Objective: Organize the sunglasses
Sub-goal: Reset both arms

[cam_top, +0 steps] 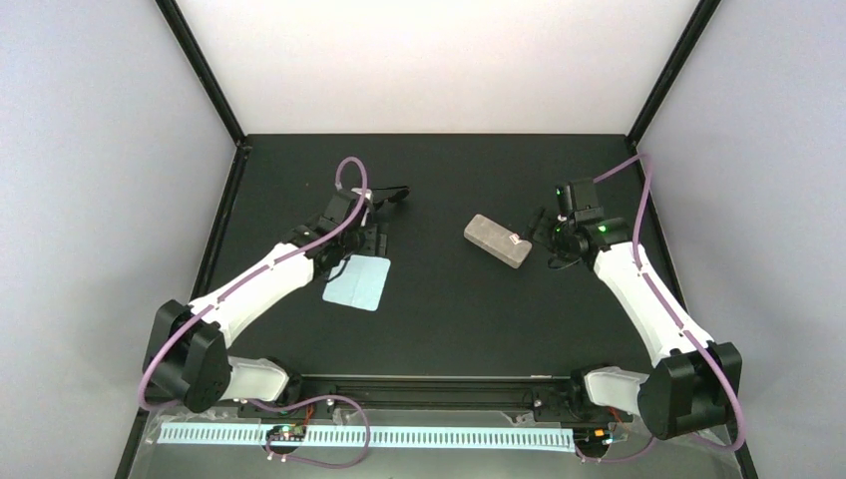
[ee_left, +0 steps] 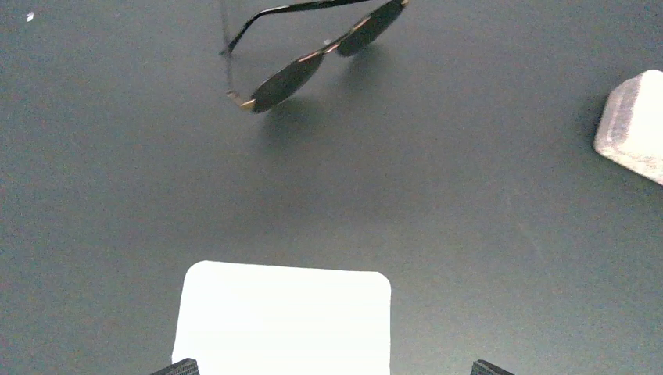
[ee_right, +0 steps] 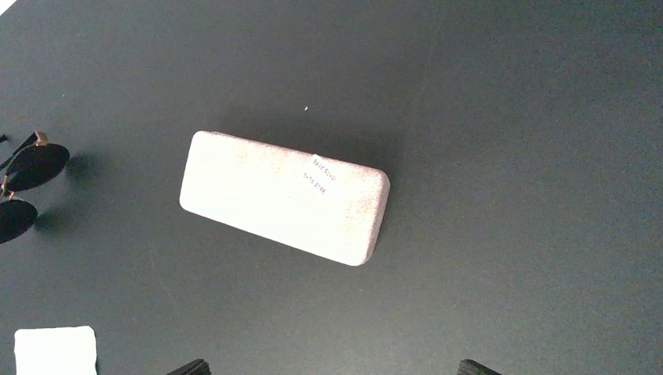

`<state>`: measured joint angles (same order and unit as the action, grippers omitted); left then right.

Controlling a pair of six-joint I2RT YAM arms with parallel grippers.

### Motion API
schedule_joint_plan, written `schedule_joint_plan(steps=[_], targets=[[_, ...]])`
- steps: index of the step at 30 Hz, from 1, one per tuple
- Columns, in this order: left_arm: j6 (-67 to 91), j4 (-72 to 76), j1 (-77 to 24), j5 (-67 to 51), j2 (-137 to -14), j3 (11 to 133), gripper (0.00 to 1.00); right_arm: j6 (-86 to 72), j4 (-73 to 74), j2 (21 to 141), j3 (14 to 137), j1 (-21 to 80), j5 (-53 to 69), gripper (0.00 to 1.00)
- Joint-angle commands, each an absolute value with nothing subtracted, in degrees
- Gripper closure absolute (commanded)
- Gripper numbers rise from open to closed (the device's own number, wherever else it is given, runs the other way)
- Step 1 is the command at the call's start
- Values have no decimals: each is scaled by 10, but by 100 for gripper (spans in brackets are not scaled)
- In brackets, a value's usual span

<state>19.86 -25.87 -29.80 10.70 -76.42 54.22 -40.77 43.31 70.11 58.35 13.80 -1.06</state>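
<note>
The task's sunglasses — a dark-lensed, gold-rimmed pair [ee_left: 301,74] — stand unfolded on the black table [cam_top: 439,319], left of centre. The left gripper [ee_left: 336,369] and right gripper [ee_right: 335,367] are both spread wide and grip nothing — one by a pale rectangular cloth [ee_left: 281,320], the other near a closed beige fabric case [ee_right: 285,197], with bare tabletop around each.

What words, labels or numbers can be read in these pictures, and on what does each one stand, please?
The sticker on the pale case: two short printed lines, too small and blurred to read.
No text shows on the sunglasses, the cloth or the table.
</note>
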Motion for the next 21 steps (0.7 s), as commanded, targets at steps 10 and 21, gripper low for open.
schedule_joint_plan(steps=[10, 21], targets=[[210, -428, -142, 97, -614, 591, 5, -342, 477, 683, 692, 140, -56, 2], [219, -513, -72, 129, -606, 706, 1, -320, 484, 613, 757, 140, -108, 0]])
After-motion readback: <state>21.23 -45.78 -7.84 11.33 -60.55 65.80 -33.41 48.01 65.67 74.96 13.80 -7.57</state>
